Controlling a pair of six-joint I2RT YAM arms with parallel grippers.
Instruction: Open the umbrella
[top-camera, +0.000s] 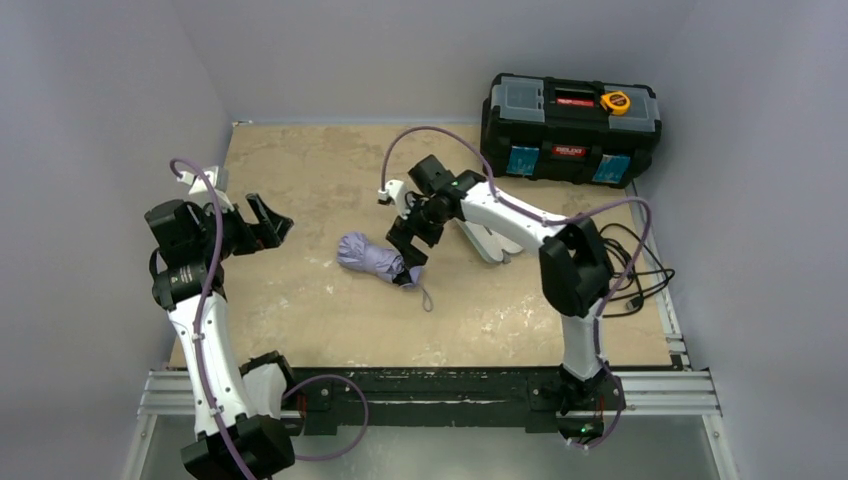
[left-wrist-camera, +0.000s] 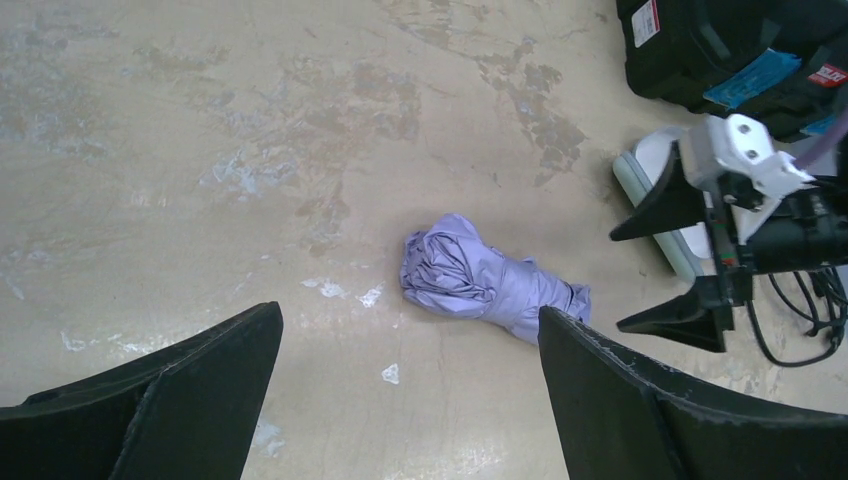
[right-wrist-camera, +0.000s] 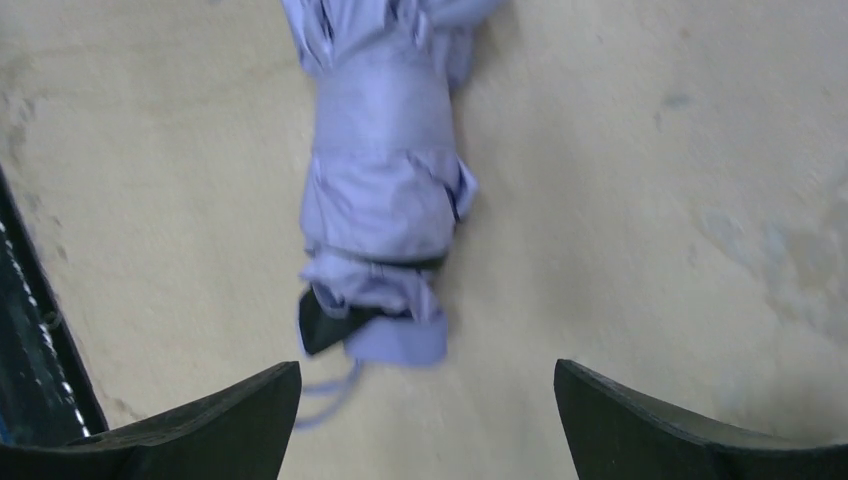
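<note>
The umbrella (top-camera: 368, 255) lies folded on the tan table, a pale lavender bundle with its handle end and strap pointing to the right. In the right wrist view the umbrella (right-wrist-camera: 380, 200) lies just ahead of my right gripper (right-wrist-camera: 428, 368), which is open with nothing between its fingers; the strap (right-wrist-camera: 322, 395) trails toward the left finger. From above, my right gripper (top-camera: 406, 255) is just behind the handle end. My left gripper (top-camera: 268, 222) is open and hovers well to the left of the umbrella (left-wrist-camera: 480, 280); its jaws (left-wrist-camera: 408, 315) are empty.
A black toolbox (top-camera: 570, 125) with a yellow tape measure on top stands at the back right. A pale mint sleeve (top-camera: 488, 243) lies under the right arm. Black cables (top-camera: 632, 270) lie at the table's right edge. A metal rail runs along the near edge.
</note>
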